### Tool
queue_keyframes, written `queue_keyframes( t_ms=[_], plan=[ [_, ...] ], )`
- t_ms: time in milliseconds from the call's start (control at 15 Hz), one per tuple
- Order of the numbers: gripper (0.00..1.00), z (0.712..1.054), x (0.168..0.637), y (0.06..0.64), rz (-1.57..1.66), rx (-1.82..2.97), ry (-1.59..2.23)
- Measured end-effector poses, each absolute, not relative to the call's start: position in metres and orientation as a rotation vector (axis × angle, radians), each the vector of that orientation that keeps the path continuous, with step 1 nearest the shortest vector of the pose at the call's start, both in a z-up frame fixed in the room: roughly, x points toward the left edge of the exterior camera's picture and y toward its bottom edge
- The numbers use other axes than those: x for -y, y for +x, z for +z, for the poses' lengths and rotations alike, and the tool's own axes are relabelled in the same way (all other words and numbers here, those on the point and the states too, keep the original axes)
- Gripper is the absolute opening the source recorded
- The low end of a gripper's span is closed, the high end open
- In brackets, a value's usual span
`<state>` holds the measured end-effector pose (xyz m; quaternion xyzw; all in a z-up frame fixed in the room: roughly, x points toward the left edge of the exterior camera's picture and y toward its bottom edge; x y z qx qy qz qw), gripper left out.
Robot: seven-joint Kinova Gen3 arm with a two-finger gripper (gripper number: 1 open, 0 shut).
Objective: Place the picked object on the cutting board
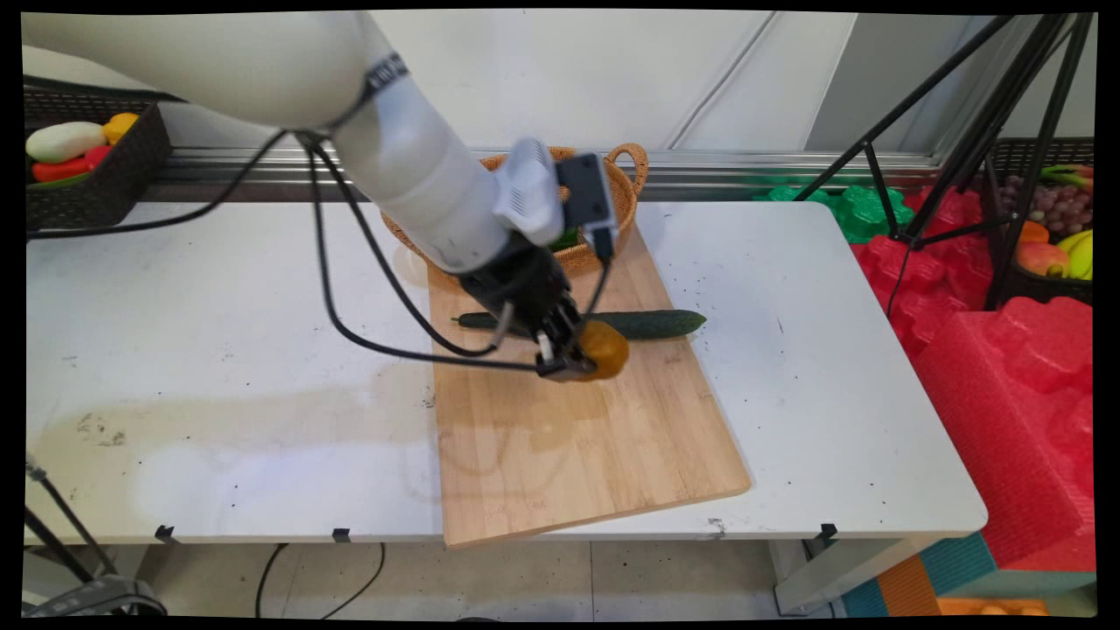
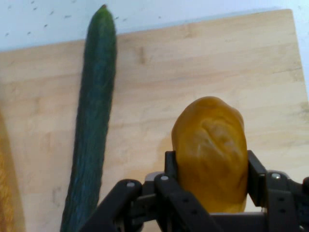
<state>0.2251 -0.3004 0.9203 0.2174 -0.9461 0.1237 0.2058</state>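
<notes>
Yellow-orange fruit (image 1: 605, 350) clamped in claw (image 1: 569, 360) just above wooden cutting board (image 1: 595, 446), beside cucumber (image 1: 652, 323); white surface (image 1: 219, 350), wicker basket (image 1: 626, 188) behind, red foam (image 1: 1006, 385) right. Hand view: claw (image 2: 210, 186) gripping fruit (image 2: 210, 150) both sides, cucumber (image 2: 94, 121) lying lengthwise left on board (image 2: 193, 72).

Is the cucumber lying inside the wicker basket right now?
No, the cucumber lies on the cutting board, in front of the basket.

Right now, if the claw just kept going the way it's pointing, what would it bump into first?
Probably the wooden cutting board. The claw is shut on a yellow-orange fruit and points at bare board, with the cucumber off to one side.
</notes>
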Motion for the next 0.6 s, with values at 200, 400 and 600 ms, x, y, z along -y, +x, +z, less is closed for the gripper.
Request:
queue_keyframes(
  t_ms=[200,400,600],
  plan=[
    [0.0,0.905,0.306,0.207,0.352,2.666,0.553],
    [0.0,0.883,0.316,0.193,0.352,2.707,0.512],
    [0.0,0.864,0.324,0.185,0.344,2.737,0.489]
  ],
)
